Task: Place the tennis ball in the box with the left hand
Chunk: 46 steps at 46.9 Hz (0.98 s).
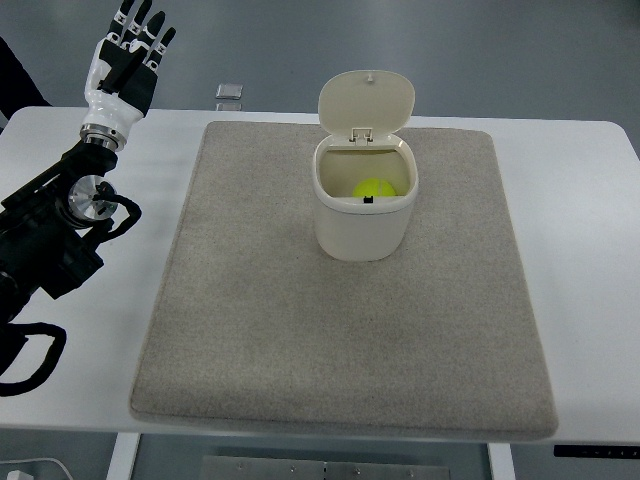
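A white counter (570, 200) carries a large grey mat (300, 330), and near the mat's far middle stands a cream box (362, 228) with its hinged lid (366, 102) tipped up and back. Inside the box, toward its right rear, lies the ball (374, 188), yellow-green and below the rim. So, as I judge it, the ball is already where the task wants it, and nothing is left to carry.

The left hand (127, 55) is at the far left corner, off the mat and well apart from the box, which lies to its right and nearer the robot. Its fingers (140, 22) are straight and spread, pointing away from the robot, and hold nothing. A round ball has no long axis to line up with. The right arm does not show, so the left is the only hand near. Any coming move is likely just a retreat leftward.
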Tool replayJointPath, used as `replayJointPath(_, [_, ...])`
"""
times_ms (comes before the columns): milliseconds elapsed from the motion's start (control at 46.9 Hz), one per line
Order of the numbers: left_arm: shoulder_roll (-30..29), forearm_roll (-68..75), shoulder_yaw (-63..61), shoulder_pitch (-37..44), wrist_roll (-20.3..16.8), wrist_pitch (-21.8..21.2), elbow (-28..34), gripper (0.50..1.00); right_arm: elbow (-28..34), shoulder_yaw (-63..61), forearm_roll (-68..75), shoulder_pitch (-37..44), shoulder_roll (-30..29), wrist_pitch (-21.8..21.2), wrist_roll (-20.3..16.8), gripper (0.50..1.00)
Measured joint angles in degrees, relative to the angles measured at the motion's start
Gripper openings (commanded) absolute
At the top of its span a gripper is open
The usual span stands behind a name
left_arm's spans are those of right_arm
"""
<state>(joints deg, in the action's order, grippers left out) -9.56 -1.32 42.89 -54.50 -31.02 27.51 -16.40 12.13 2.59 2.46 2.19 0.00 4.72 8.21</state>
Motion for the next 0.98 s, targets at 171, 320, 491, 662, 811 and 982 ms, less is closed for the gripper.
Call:
replayJointPath(171, [-0.14,0.07,-0.41,0.27,0.00,-0.09,0.05,0.992,0.00,-0.01,0.00,0.00,0.00,0.00,-0.02,0.938])
replayJointPath(320, [-0.20,0.08,-0.43,0.61,0.07,-0.18,0.05,0.992,0.00,0.01,0.00,0.00,0.00,0.00,-0.02,0.938])
replayJointPath(491, [-0.35,0.09,-0.46,0.62,0.07,-0.34,0.05,0.992,0.00,-0.14,0.00,0.00,0.00,0.02,-0.02,0.938])
replayJointPath(662, [-0.41,0.09,-0.52,0.61,0.07,-0.43,0.05,0.992,0.00,-0.40,0.00,0.00,0.00,-0.01,-0.01,0.938])
replayJointPath(811, [-0.83,0.09,-0.52,0.45,0.09,-0.44,0.05,0.992,0.24,-0.42,0.36,0.00,0.00,-0.37,-0.03,0.938])
replayJointPath(982, [-1.08,0.09,-0.52,0.29,0.09,-0.44,0.04,0.992,0.35,-0.40,0.44,0.01,0.00,-0.47,-0.04,0.938])
